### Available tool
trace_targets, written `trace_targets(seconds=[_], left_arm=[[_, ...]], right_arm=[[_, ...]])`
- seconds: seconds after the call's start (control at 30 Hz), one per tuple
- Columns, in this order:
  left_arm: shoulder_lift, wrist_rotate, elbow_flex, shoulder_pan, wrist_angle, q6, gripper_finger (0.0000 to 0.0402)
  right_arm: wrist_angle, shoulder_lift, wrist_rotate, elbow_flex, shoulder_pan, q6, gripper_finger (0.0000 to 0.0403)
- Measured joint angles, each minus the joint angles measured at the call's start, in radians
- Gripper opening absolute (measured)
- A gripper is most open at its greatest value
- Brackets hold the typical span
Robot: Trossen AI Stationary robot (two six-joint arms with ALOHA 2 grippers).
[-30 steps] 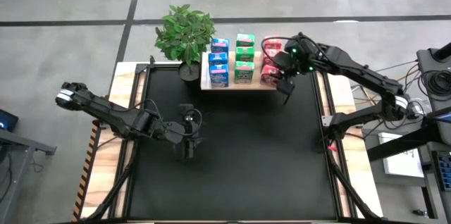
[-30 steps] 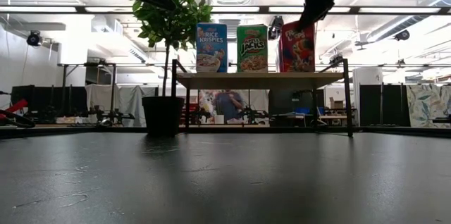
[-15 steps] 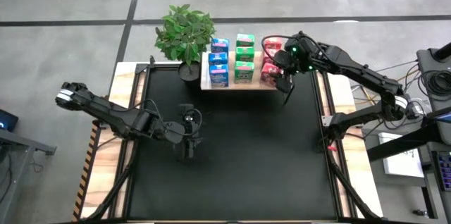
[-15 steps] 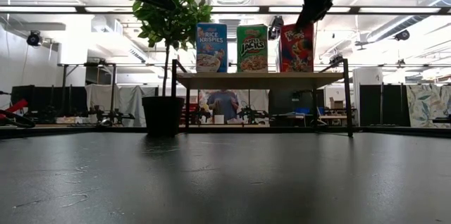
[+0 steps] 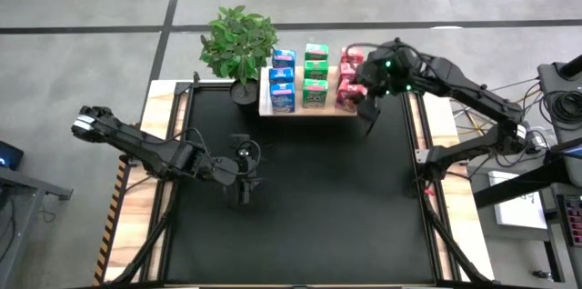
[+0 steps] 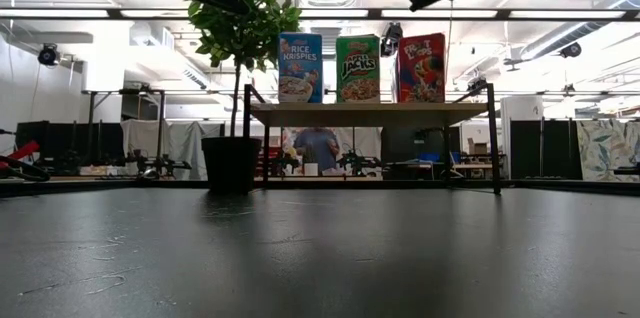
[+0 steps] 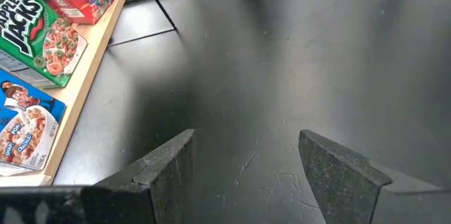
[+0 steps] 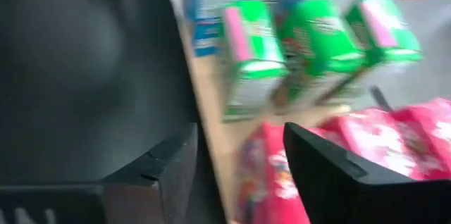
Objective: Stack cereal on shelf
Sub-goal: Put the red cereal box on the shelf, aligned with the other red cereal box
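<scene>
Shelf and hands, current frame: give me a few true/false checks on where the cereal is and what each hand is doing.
1. All the cereal boxes in view stand on the shelf. True.
2. The red boxes are at the shelf end nearest the potted plant. False: the blue boxes are nearest the plant; red is at the far end.
3. The right hand holds a red box. False: its fingers are open with nothing between them, by the red end of the shelf.
4. The left hand hangs open over the bare black mat, away from the shelf. True.
5. The green boxes sit between blue and red. True.
</scene>
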Motion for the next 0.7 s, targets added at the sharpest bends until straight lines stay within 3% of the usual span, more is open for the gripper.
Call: trace_targets(seconds=[0.17, 0.43, 0.7], left_arm=[[0.000, 0.000, 0.000, 0.000, 0.003, 0.000, 0.0235], [0.000, 0.000, 0.000, 0.000, 0.003, 0.000, 0.0235], [0.000, 0.000, 0.000, 0.000, 0.005, 0.000, 0.0235]], right_arm=[[0.000, 0.000, 0.063, -0.074, 0.112, 0.031, 0.0137], [-0.026, -0.001, 0.419, -0.240, 0.183, 0.037, 0.0025], [-0.026, -0.003, 0.509, -0.253, 0.183, 0.020, 0.0011]])
